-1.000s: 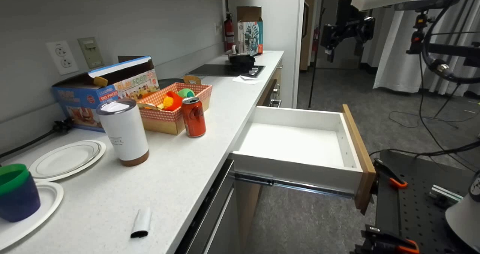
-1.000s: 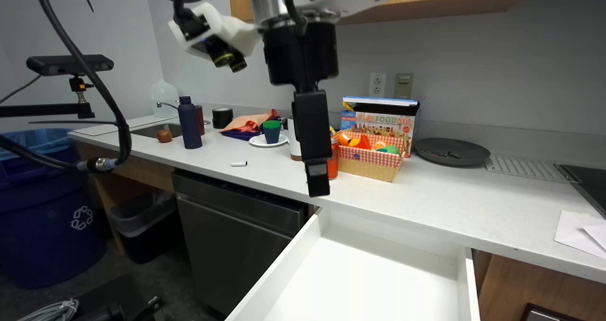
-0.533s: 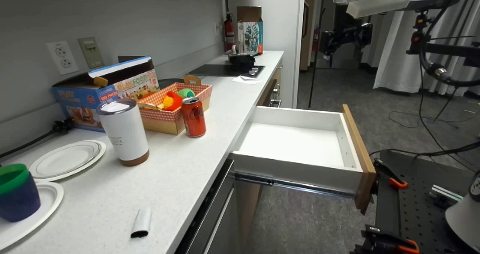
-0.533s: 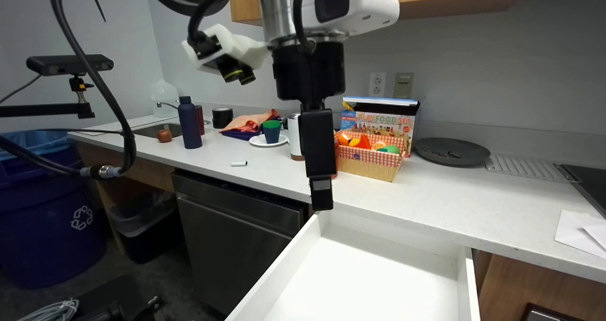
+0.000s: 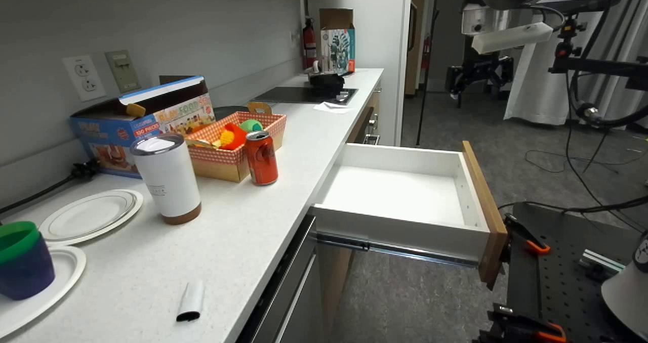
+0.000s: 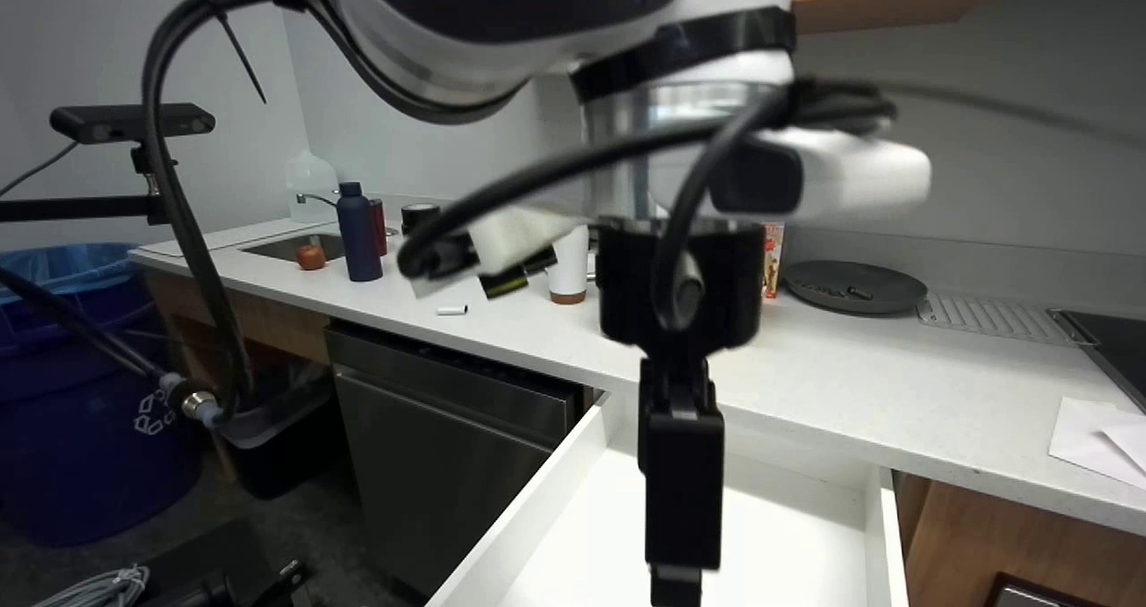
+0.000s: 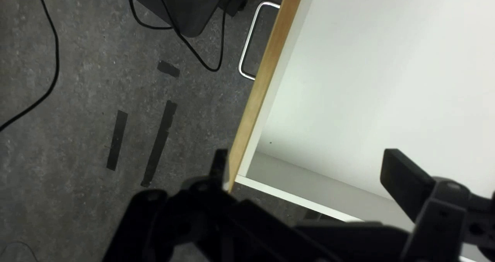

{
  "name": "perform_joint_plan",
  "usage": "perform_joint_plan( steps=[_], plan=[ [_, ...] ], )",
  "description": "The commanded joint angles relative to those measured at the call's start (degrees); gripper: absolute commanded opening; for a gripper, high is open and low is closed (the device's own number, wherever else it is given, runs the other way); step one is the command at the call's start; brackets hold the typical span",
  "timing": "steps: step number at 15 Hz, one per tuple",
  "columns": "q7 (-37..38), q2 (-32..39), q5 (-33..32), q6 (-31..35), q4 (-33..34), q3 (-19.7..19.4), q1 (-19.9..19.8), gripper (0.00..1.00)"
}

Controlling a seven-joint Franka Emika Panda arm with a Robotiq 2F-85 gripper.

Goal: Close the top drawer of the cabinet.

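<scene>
Out from the cabinet [image 5: 293, 181]: there's the top drawer [image 5: 405, 194], jutting over the floor [image 5: 390, 297], white inside in plain sight and a long way from home.

Slide rail [image 5: 405, 253]: plenty of bright metal shows beneath the drawer's side, so I'd say nearly the whole push lies ahead.

Gripper [image 7: 305, 159]: fingers [image 7: 406, 181] spread wide, holding nothing; it hangs above the drawer, and in an exterior view there's a good gap below it.

Front panel [image 5: 483, 206]: in the wrist view one finger covers a corner of it while its mate shows against the drawer's inside! Going by that exterior gap, I take it as overlap, not a touch.

Handle [image 7: 250, 36]: standing out from the panel, away from both fingers, untouched.

Black table [image 5: 567, 287]: right there, just beside the panel in an exterior view; could be a tight squeeze getting round the outside, I fancy.

Drawer, done: nothing of the closing itself; a gripper poised overhead is as far as it goes, by my reading.

Drawer, left: the lot. Get fingers outside the panel, come down to its height, shove toward the cabinet until the front sits flush.
</scene>
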Motion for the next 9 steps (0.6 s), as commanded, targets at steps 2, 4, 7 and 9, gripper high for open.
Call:
perform_joint_plan(
  steps=[2, 4, 7, 9],
  plan=[
    [-0.93, 10.42, 1.83, 7.69, 0.39, -4.49, -1.88, 1.00],
    [-0.99, 15.24, 2.78, 10.43, 1.06, -5.75, -1.50, 1.00],
    [-0.65, 21.82, 4.31, 13.88, 2.32, -7.22, -1.04, 1.00],
    [-0.72, 24.63, 5.45, 15.20, 2.55, -8.38, -0.97, 1.00]
  ],
)
